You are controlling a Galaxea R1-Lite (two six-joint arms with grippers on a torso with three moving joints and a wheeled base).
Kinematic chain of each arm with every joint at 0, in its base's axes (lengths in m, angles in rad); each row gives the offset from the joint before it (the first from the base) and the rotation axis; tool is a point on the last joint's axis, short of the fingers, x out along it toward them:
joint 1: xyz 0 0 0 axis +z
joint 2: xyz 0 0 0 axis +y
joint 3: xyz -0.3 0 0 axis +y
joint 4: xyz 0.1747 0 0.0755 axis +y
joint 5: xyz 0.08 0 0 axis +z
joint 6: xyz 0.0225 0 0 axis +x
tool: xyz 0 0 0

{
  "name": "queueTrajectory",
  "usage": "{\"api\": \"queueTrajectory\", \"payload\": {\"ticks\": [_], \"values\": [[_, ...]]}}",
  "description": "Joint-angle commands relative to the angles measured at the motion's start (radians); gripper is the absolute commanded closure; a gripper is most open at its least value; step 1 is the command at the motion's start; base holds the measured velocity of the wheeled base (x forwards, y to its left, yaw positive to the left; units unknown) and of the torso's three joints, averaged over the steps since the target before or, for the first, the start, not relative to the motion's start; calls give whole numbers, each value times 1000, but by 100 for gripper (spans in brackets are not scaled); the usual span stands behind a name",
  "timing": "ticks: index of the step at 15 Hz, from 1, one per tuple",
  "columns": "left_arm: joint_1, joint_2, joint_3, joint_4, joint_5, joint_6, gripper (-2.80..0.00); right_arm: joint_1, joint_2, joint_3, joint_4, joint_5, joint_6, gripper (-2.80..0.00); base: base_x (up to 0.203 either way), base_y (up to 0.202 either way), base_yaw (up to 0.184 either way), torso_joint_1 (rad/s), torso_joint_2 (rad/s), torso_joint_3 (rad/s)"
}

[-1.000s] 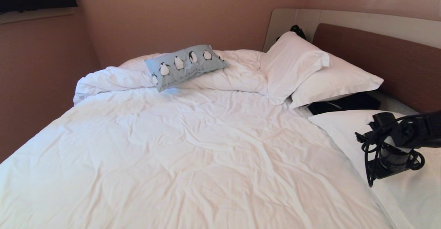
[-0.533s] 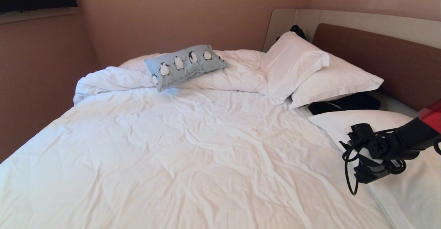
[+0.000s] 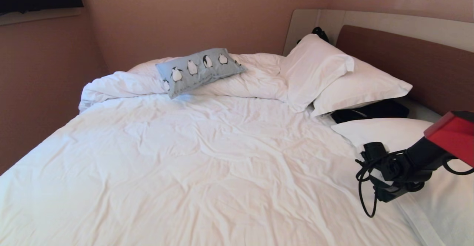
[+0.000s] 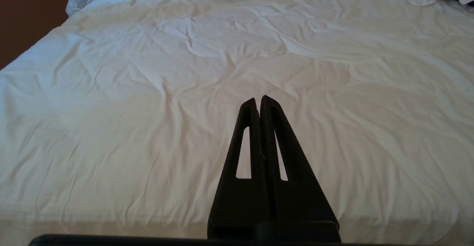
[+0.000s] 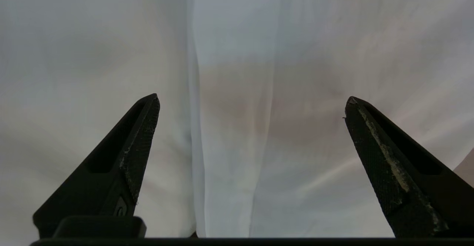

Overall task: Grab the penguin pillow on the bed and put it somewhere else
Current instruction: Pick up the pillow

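Observation:
The penguin pillow (image 3: 200,70), light blue with a row of black-and-white penguins, lies on the bunched duvet at the far left of the bed (image 3: 192,164). My right arm (image 3: 418,157) reaches in from the right, far from that pillow, with its wrist low over a near white pillow (image 3: 385,131). In the right wrist view my right gripper (image 5: 252,98) is open, nothing between its fingers, and white fabric fills the picture. In the left wrist view my left gripper (image 4: 259,98) is shut and empty, above the duvet at the near side of the bed.
Two plain white pillows (image 3: 318,66) (image 3: 366,87) are stacked against the brown headboard (image 3: 407,61). A black item (image 3: 370,111) lies under them. Pink walls (image 3: 37,90) close in the far and left sides of the bed.
My right arm has swung left and lower over the near white pillow, and its red link has come into view. The penguin pillow has not moved.

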Motion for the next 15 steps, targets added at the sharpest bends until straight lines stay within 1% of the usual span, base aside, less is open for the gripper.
{"api": "queueTrajectory", "payload": {"ticks": [1,4,7,13,15], "values": [[0,0,0,0,0,1,0,3,21,3,-30,-17,-2,-280,0,0,0,0,0,0],[0,0,0,0,0,-1,0,4,50,3,-38,-55,-9,-280,0,0,0,0,0,0],[0,0,2,0,0,1,0,5,85,4,-97,-110,-30,-280,0,0,0,0,0,0],[0,0,0,0,0,0,0,18,116,3,-109,-119,-32,-280,0,0,0,0,0,0],[0,0,0,0,0,-1,0,18,131,-3,-111,-140,-32,-280,0,0,0,0,0,0]]}}
